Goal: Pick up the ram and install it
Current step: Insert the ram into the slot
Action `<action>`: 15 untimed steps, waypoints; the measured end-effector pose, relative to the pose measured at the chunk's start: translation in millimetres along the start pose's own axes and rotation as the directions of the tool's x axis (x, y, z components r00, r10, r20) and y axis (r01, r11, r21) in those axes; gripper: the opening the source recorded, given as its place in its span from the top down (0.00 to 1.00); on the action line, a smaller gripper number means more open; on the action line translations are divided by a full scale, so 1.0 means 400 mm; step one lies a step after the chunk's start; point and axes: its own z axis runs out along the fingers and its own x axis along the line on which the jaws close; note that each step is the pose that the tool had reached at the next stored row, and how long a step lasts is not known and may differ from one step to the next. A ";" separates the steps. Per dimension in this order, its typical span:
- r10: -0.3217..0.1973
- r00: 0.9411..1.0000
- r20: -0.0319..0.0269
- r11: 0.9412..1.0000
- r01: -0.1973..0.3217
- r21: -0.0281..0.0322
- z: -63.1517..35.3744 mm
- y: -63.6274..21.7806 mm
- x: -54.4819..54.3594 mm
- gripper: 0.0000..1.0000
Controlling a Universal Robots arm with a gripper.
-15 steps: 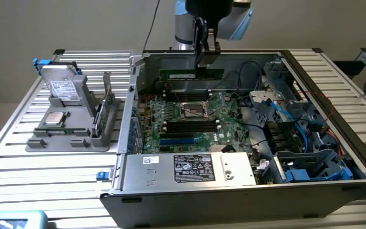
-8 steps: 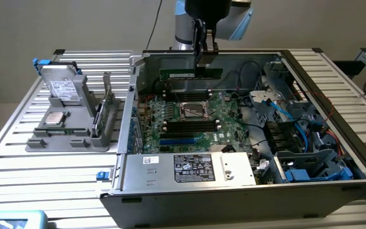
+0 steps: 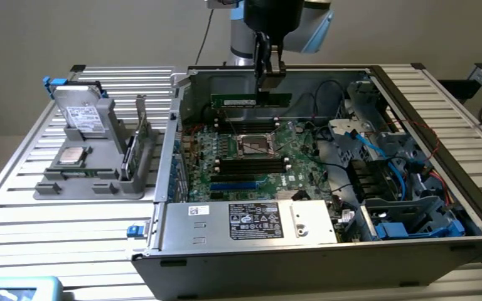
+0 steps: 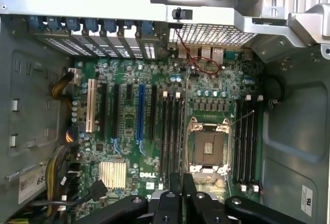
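Pincer (image 3: pixel 270 84) grips thin dark-green ram stick (image 3: pixel 241 100) by its top edge | above green motherboard (image 3: pixel 301 149), far side | likely light, stiff, fragile: hold edges

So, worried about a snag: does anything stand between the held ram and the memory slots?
Nothing visible does. The ram hangs over the empty memory slots beside the CPU socket, with open air between.

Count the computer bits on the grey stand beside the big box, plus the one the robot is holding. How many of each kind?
Hard drive: 1
Processor chip: 1
Upright green card: 1
Memory sticks, one held in the gripper: 2
Total: 5
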 end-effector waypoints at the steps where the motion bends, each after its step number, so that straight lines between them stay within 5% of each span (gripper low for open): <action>1: 0.000 1.000 0.000 1.000 0.000 0.000 0.004 0.000 -0.001 0.86; 15: 0.002 1.000 -0.005 1.000 -0.002 0.000 0.059 -0.006 -0.012 0.86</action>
